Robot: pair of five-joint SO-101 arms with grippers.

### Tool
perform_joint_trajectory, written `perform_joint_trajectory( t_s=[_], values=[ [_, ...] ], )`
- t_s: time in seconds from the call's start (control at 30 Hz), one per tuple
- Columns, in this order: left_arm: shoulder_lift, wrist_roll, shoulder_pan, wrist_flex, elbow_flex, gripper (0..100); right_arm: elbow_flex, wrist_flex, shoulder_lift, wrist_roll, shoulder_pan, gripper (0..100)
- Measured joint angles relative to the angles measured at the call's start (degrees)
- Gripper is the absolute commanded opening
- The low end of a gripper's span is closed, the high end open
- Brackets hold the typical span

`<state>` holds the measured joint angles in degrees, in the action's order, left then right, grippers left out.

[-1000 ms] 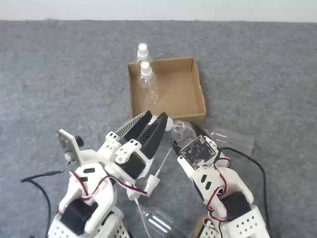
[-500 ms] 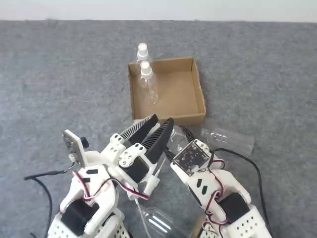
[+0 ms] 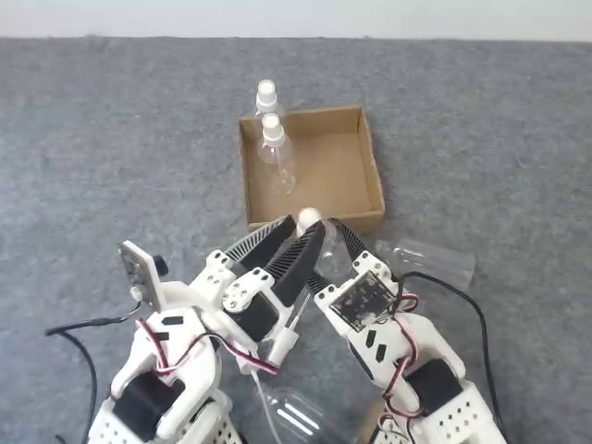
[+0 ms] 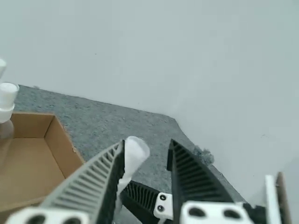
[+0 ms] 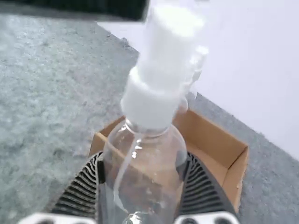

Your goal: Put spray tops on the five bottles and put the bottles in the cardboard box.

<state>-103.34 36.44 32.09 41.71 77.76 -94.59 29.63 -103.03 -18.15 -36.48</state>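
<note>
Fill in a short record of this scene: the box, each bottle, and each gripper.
Box: cardboard box, open, on grey carpet.
In box: capped bottle; second capped bottle at the far corner, inside or behind unclear.
Right arm: right gripper shut on a clear bottle with a spray top on its neck.
Left arm: left gripper open, the spray top against one of its fingers.
Lying loose: uncapped bottle near the box; another bottle between the arm bases.
</note>
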Motion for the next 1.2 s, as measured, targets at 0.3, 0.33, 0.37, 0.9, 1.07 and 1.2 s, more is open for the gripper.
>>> perform_joint_trajectory(
  t_s=[0.3,0.33,0.37,0.9,1.07,1.2],
  values=[
    [0.0,-4.13,0.09,0.7,0.0,14,-0.09,-0.7,0.0,0.09,-0.79,0.6],
    [0.0,-4.13,0.09,1.67,-0.53,14,-0.09,-0.7,0.0,0.09,-0.79,0.6],
    [0.0,-4.13,0.09,2.99,-1.49,14,-0.09,-0.7,0.0,0.09,-0.79,0.6],
    [-0.09,-4.22,-12.48,8.53,-8.88,14,-0.09,0.0,0.0,0.09,-0.79,0.6],
    [-0.09,-4.13,-13.54,8.18,-9.05,14,-0.09,0.35,0.0,0.09,-0.79,0.6],
    [-0.09,-3.96,-12.66,8.18,-5.98,14,-0.09,0.35,0.0,0.09,-0.79,0.6]
  ],
)
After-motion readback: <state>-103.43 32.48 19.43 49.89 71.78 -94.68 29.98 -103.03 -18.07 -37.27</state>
